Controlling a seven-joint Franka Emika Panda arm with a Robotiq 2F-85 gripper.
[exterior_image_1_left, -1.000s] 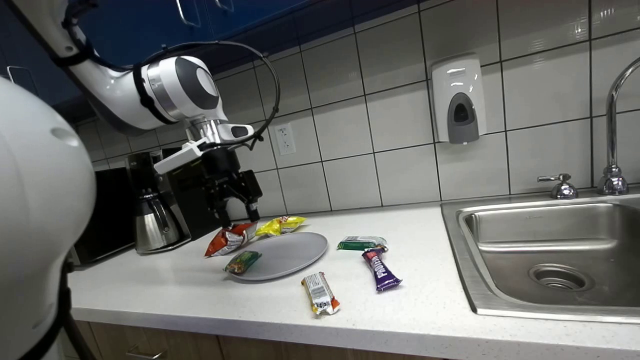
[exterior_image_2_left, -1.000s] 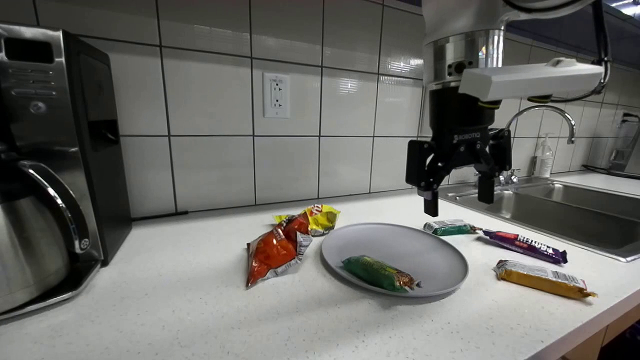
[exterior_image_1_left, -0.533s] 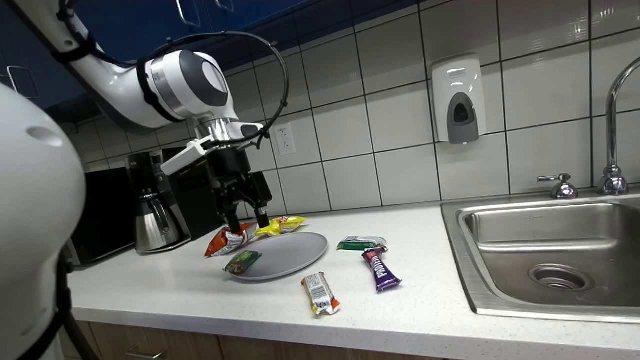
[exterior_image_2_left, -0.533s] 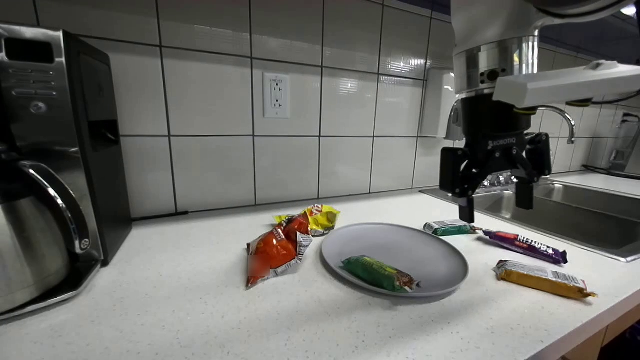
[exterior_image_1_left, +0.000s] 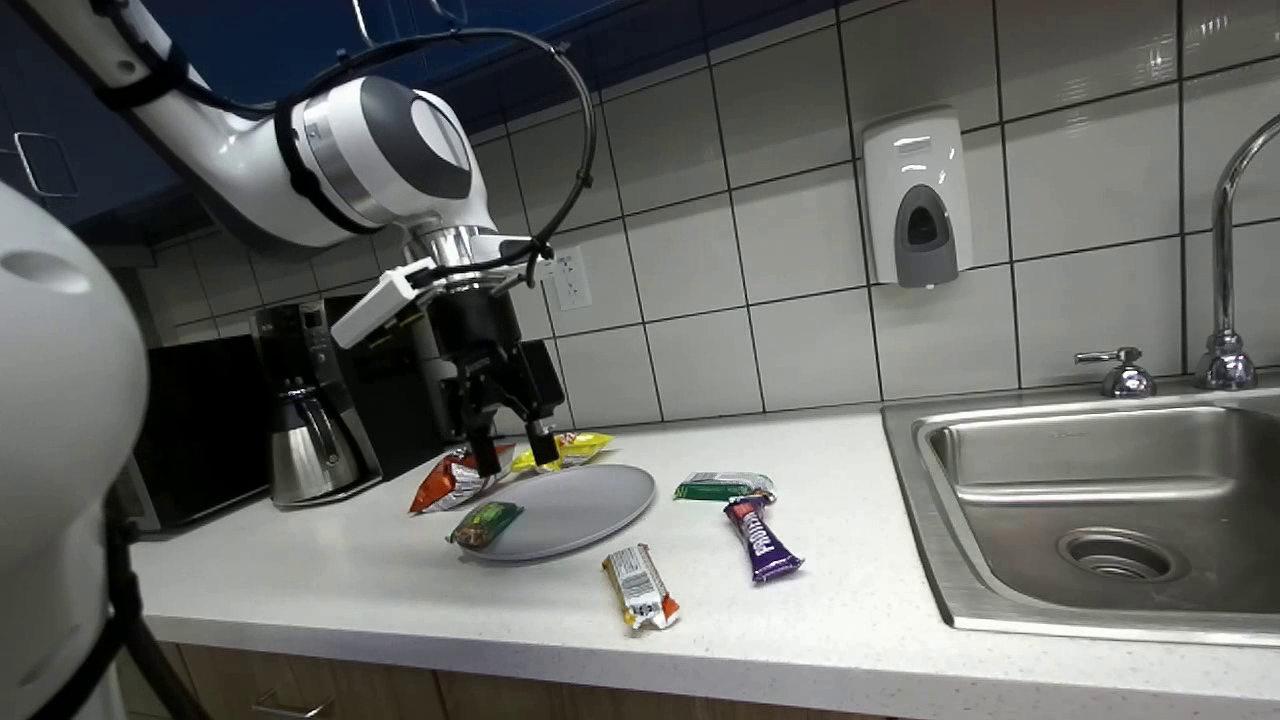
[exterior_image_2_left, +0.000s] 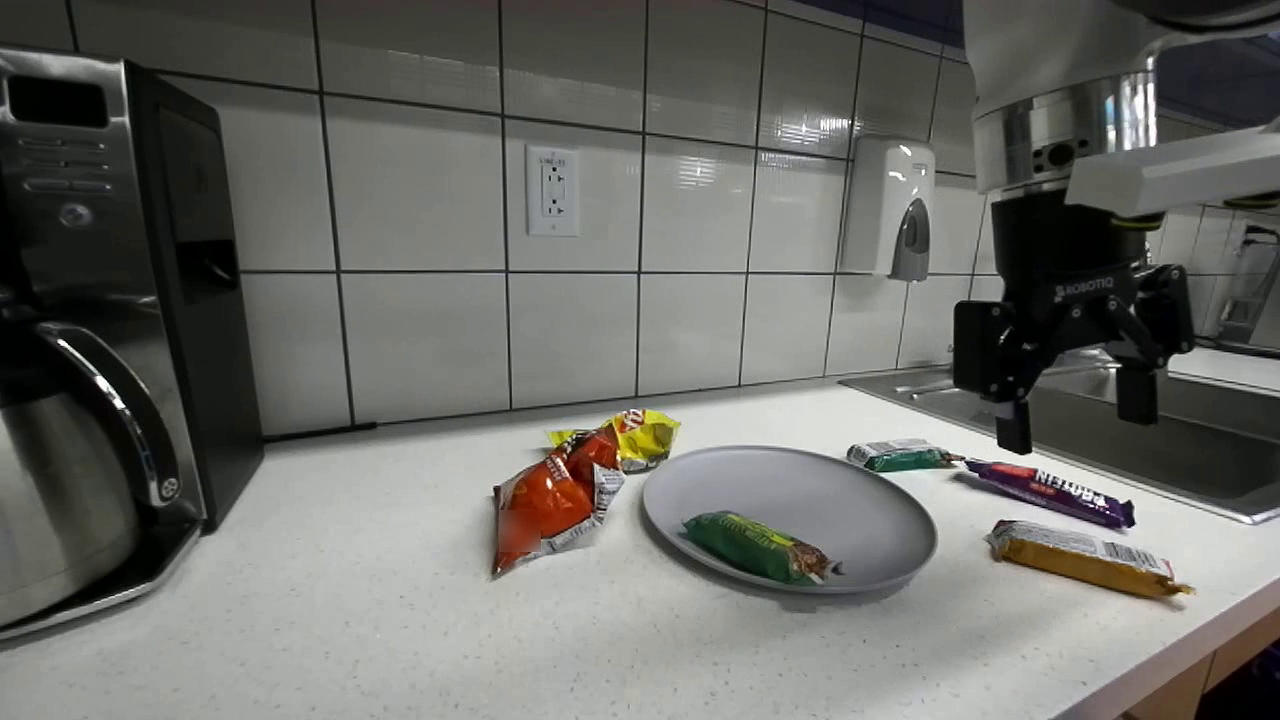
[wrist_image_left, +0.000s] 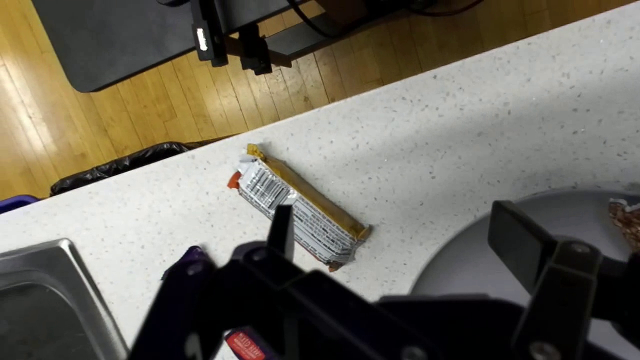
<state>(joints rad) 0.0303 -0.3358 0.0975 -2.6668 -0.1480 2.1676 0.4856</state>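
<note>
End effector (exterior_image_2_left: 1075, 424) downward, fingers (exterior_image_2_left: 1137, 397) apart

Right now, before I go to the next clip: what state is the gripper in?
Gripper: open, jaws wide apart with nothing between them, above the countertop.

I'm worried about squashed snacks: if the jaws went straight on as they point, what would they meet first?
Probably the yellow snack bar, or the counter right beside it: the jaws point down, but depth is unclear.

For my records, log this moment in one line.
jaws open, empty | green snack bar on gray plate | purple protein bar on counter
</note>
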